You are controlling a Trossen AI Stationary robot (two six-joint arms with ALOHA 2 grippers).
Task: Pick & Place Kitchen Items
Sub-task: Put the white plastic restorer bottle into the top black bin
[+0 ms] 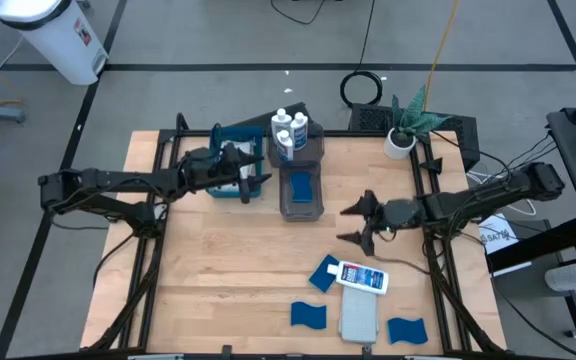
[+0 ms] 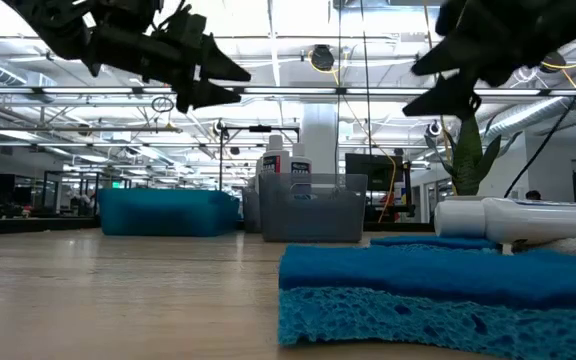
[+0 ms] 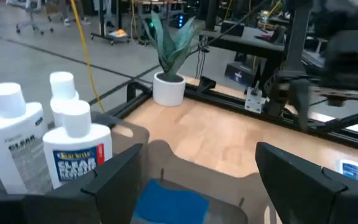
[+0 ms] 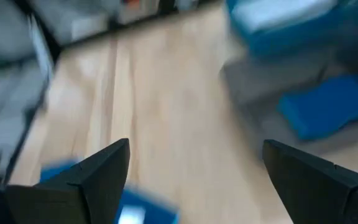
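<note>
In the low view, a blue sponge [image 2: 438, 290] lies nearest the camera, flat on the wooden table [image 2: 118, 300], its long axis across the picture. Behind it a white bottle [image 2: 513, 220] lies on its side, also crosswise.

The high view resolves what the low view compresses: 3 sponges sit at the near table edge, at [image 1: 323, 274], [image 1: 308, 315] and [image 1: 406, 330]. The lying bottle [image 1: 363, 278] rests with its long axis roughly along the table's width, label up, partly on a folded light grey cloth [image 1: 358, 316] whose long axis runs front to back.

The high and left wrist views show the bin contents. The 2-compartment grey bin [image 1: 301, 170] holds 3 upright bottles [image 3: 73, 152] in the far compartment and 1 sponge [image 1: 302, 186] in the near one. A blue tray [image 1: 236, 135] sits left of the bin; a potted plant [image 1: 403, 130] stands at the far right corner.

The left gripper [image 1: 251, 180] hangs above the table just left of the bin, fingers spread wide, holding nothing. The right gripper [image 1: 360, 222] hangs over the table right of the bin, jaws fully apart, empty.
</note>
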